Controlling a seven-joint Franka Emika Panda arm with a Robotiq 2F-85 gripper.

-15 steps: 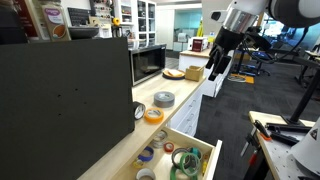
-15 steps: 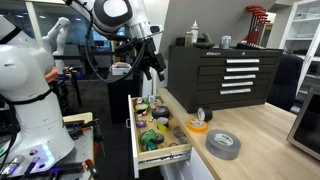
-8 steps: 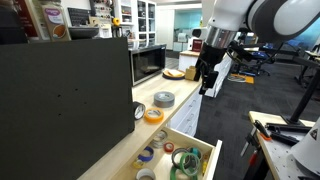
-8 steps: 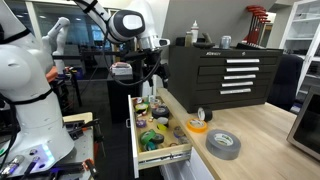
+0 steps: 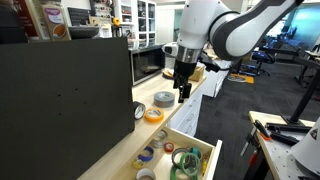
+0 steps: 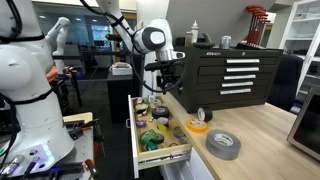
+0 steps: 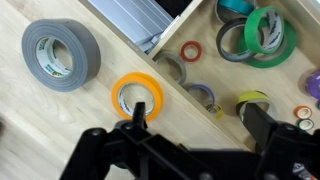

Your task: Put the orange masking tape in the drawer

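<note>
"A long pale wooden counter (image 5: 145,98) with a black tool chest (image 6: 220,75) standing on it. Where's the claw?"

"The claw (image 5: 183,93) hangs in the air over the counter's edge. Its jaws are spread wide and there's nothing between them."

"And the tapes?"

"Going across the wrist view from the left, a grey roll (image 7: 62,52) lies flat, well off to the claw's side. Next is the orange masking tape (image 7: 137,96), flat on the counter just ahead of one fingertip (image 7: 138,118). It sits off the claw's middle and isn't gripped."

"And the drawer?"

"The drawer (image 7: 225,72) is pulled open further right, ahead of the claw, beside the orange masking tape. A green roll (image 7: 265,30) lies inside."
</note>
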